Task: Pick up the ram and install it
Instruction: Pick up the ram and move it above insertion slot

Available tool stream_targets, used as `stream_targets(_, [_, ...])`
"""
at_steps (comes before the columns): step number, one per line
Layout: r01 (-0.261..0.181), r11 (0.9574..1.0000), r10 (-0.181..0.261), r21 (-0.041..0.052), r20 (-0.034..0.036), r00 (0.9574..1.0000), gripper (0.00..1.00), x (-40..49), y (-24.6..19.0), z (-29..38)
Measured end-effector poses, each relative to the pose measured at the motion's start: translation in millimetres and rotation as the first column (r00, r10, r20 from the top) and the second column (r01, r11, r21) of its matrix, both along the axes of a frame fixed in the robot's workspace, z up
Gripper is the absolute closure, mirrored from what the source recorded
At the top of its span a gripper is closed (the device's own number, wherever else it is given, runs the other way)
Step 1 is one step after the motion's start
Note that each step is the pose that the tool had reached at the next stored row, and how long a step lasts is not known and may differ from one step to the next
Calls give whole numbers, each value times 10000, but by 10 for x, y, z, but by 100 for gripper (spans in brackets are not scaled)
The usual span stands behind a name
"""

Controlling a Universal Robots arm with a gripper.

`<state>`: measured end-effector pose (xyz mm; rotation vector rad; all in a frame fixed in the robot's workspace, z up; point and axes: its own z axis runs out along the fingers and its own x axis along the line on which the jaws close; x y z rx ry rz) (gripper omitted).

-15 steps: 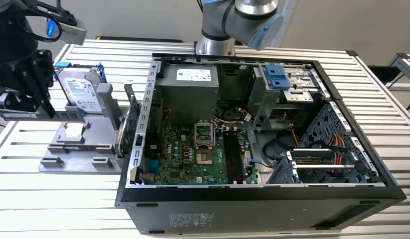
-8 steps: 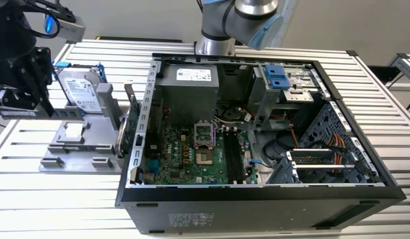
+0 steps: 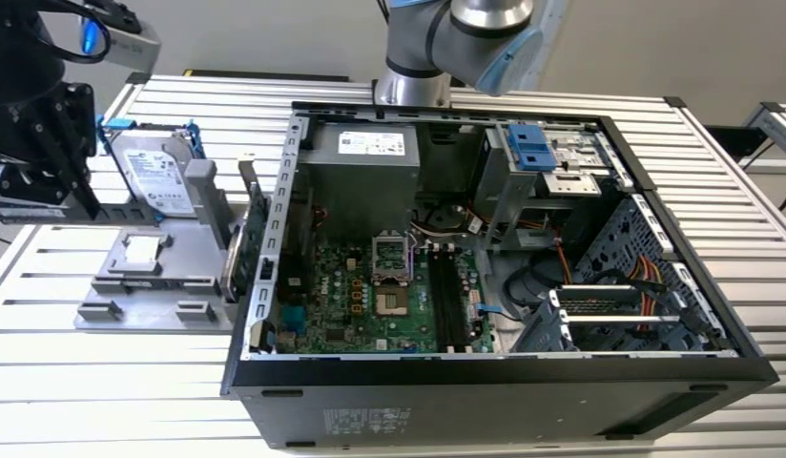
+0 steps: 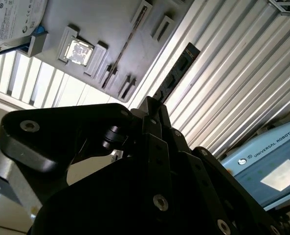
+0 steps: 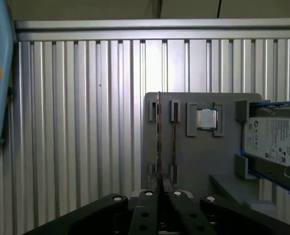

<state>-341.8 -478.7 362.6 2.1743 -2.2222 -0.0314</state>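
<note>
The ram [image 4: 176,73] is a thin dark stick that juts out from between my fingertips; in the first wrist view it shows edge-on [image 5: 158,142]. My gripper [image 4: 154,104] [image 5: 159,193] is shut on the ram's middle. In the exterior view the gripper [image 3: 43,176] hangs at the far left, above the left side of the grey parts holder [image 3: 152,281]. The ram lines up with a pair of narrow slots [image 5: 152,111] at the holder's edge. The open computer case [image 3: 698,367] lies to the exterior view's right, with its long black memory slots [image 3: 450,301] on the green motherboard.
The holder also carries a silver hard drive in a blue bracket [image 3: 157,172], a small square processor [image 3: 141,250] and a green card [image 3: 256,239] standing on edge by the case. A blue teach pendant [image 4: 267,161] lies on the ribbed metal table [image 3: 88,382].
</note>
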Motion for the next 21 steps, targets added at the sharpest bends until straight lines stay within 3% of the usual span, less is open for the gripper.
stream_targets(12, [0, 10000, 0, 0, 0, 10000, 100, 0, 0, 130])
stream_targets(21, [0, 10000, 0, -1, 3, 10000, 100, 4, 0, 143])
